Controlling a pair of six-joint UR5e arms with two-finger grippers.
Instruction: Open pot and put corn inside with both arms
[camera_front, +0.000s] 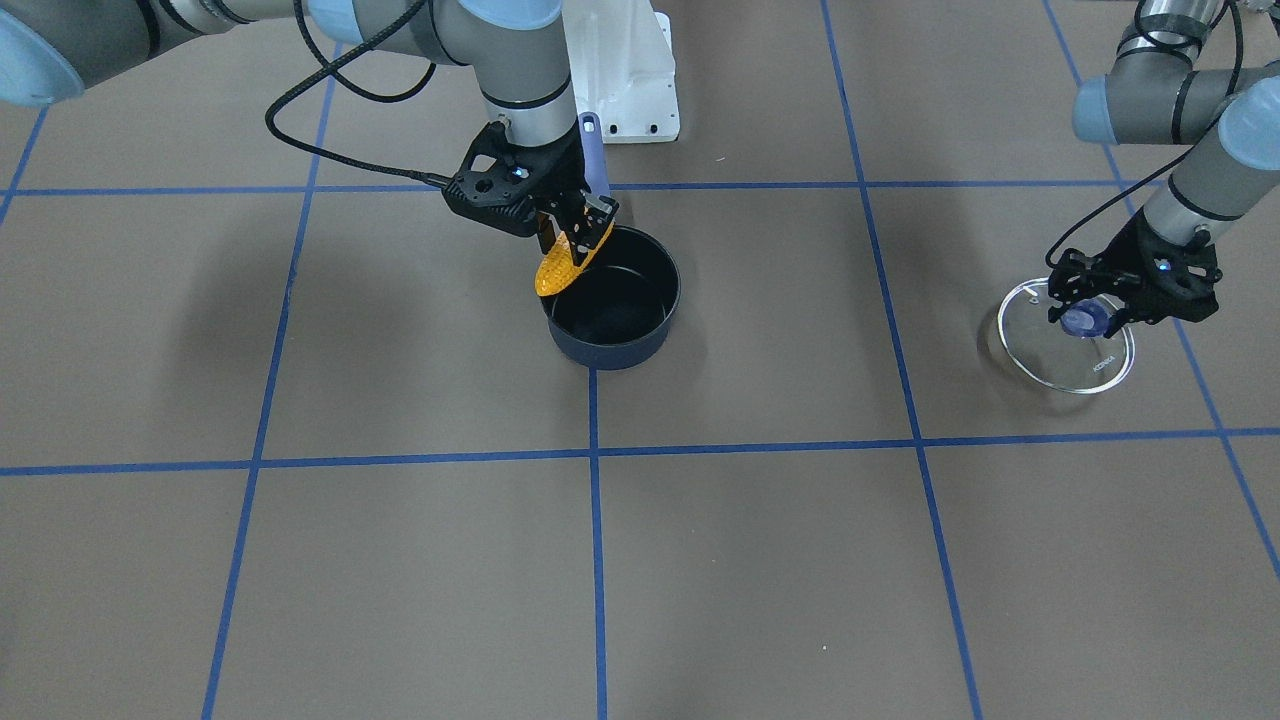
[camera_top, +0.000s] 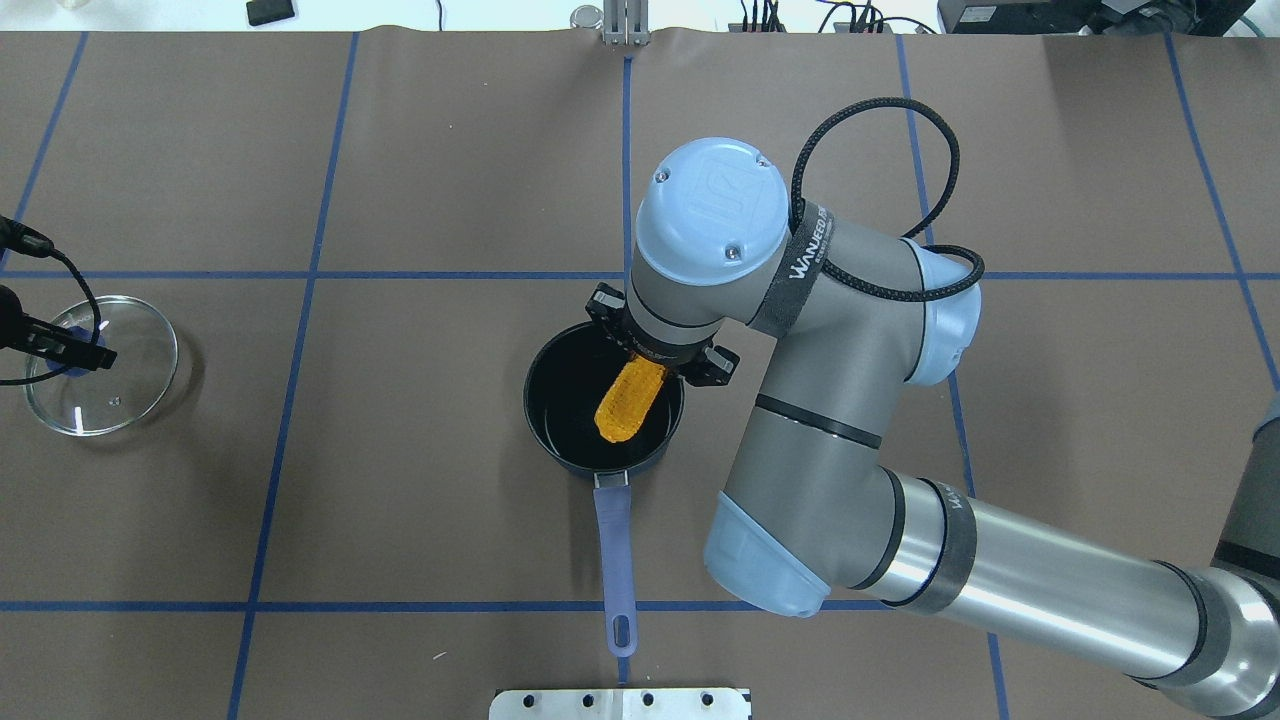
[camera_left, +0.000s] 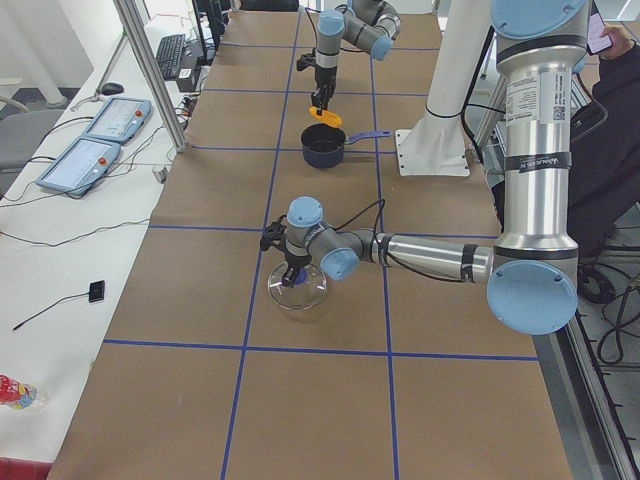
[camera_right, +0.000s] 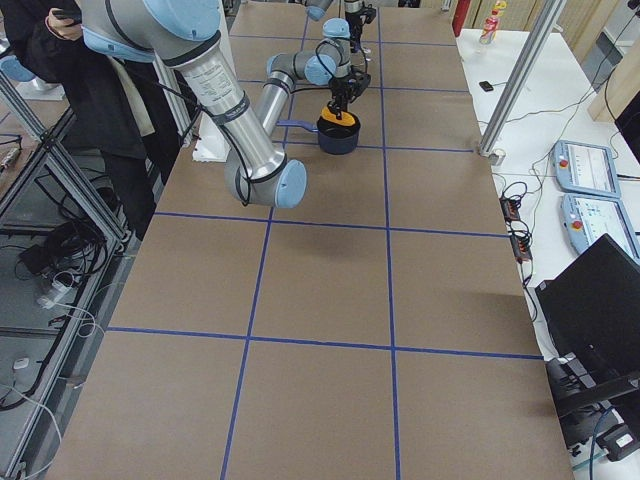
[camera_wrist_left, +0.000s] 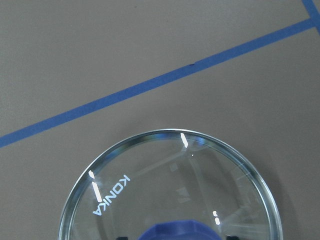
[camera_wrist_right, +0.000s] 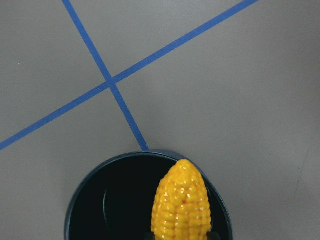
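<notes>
My right gripper (camera_front: 578, 232) pinches the light, stiff, bumpy corn (camera_front: 558, 268) by its thick end, tip tilted over the open pot (camera_front: 620, 350), an easy drop I judge, while the left gripper (camera_front: 1086, 317) straddles the glass lid's (camera_front: 1030, 340) knob (camera_front: 1078, 322), jaws' grip untellable.

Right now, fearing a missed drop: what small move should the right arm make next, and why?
Probably lower the right gripper slightly before releasing: the orange-yellow toy corn cob hangs tilted above the open dark-blue pot, its tip near the rim.
</notes>
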